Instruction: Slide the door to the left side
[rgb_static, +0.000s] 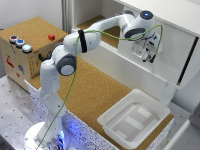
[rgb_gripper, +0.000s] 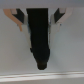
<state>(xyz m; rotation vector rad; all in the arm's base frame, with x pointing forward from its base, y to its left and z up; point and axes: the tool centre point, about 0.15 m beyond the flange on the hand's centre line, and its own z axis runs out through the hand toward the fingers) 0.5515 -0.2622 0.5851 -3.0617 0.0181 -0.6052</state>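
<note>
Looked like the approach step, tbh: door (rgb_static: 150, 47) sat at the exterior view's right half of the white cabinet (rgb_static: 165, 10), gripper (rgb_static: 148, 54) hung right against its face, jaws partly open, next needed firm contact and a leftward push.

One arm (rgb_static: 75, 50), one gripper (rgb_static: 148, 55), one door (rgb_static: 150, 47), one tray (rgb_static: 134, 117), one box (rgb_static: 27, 47) with three buttons.

Wrist view | dark object between the fingers runs from 12 o'clock to well below centre | pale grey-white surface (rgb_gripper: 67, 55) behind | light band (rgb_gripper: 42, 76) at 6 o'clock
</note>
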